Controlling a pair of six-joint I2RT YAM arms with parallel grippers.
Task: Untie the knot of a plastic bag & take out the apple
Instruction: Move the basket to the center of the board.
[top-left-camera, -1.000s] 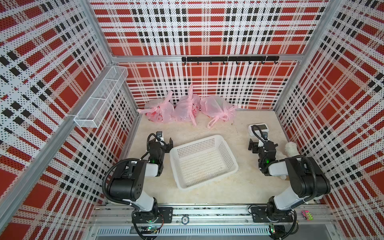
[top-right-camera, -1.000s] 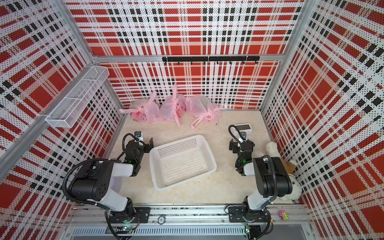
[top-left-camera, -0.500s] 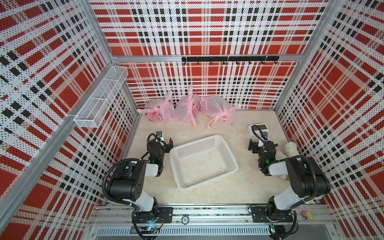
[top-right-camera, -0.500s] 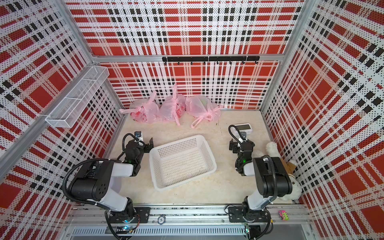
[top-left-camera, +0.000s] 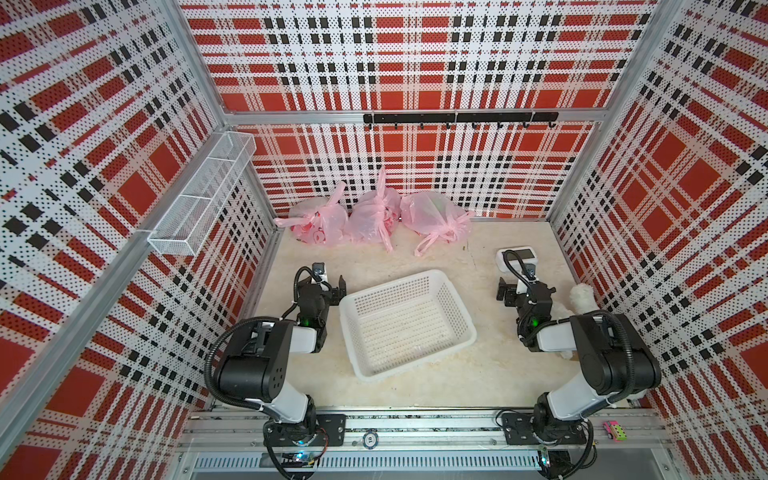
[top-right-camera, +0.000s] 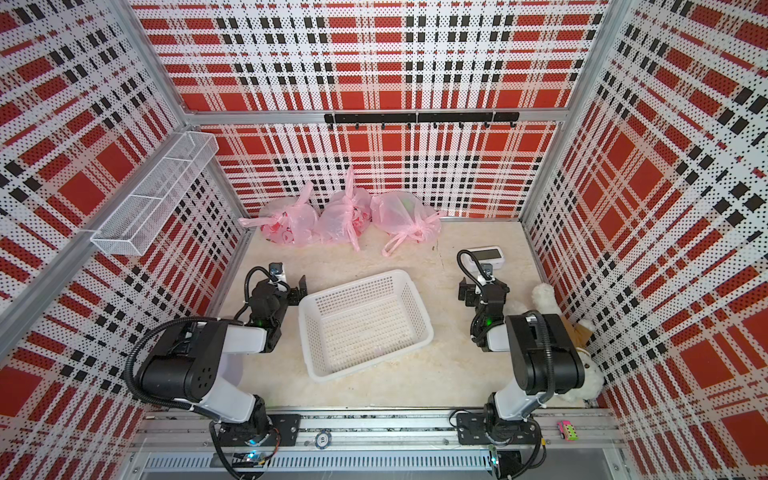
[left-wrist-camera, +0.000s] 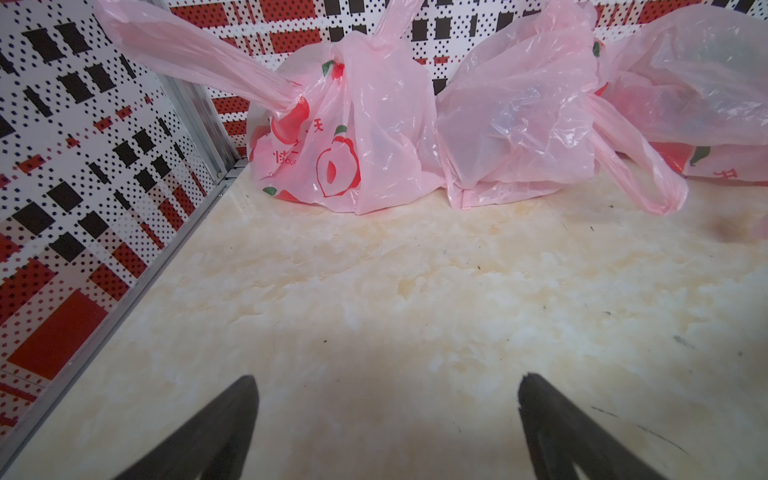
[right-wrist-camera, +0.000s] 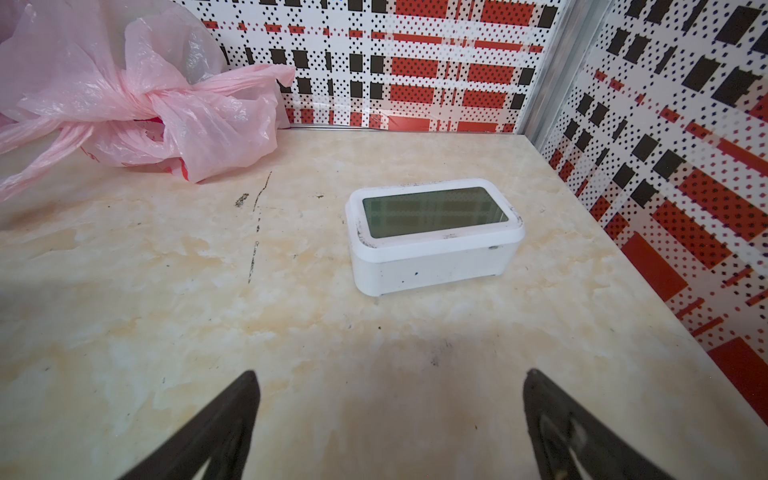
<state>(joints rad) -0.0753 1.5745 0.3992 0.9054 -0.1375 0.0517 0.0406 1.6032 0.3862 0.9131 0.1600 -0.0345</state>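
Observation:
Three knotted pink plastic bags lie in a row against the back wall: the left bag (top-left-camera: 318, 222) (left-wrist-camera: 345, 137), the middle bag (top-left-camera: 372, 216) (left-wrist-camera: 515, 124) and the right bag (top-left-camera: 430, 214) (right-wrist-camera: 124, 95). The right bag's knot (right-wrist-camera: 149, 97) faces the right arm. The apple is hidden. My left gripper (top-left-camera: 321, 286) (left-wrist-camera: 386, 395) rests low over the table, well short of the bags, open and empty. My right gripper (top-left-camera: 525, 289) (right-wrist-camera: 390, 395) is also open and empty, just in front of a white clock.
A white mesh basket (top-left-camera: 390, 282) sits between the two arms. The white digital clock (top-left-camera: 517, 255) (right-wrist-camera: 432, 237) lies at the back right. A white plush toy (top-right-camera: 544, 295) sits by the right wall. A wire shelf (top-left-camera: 203, 195) hangs on the left wall.

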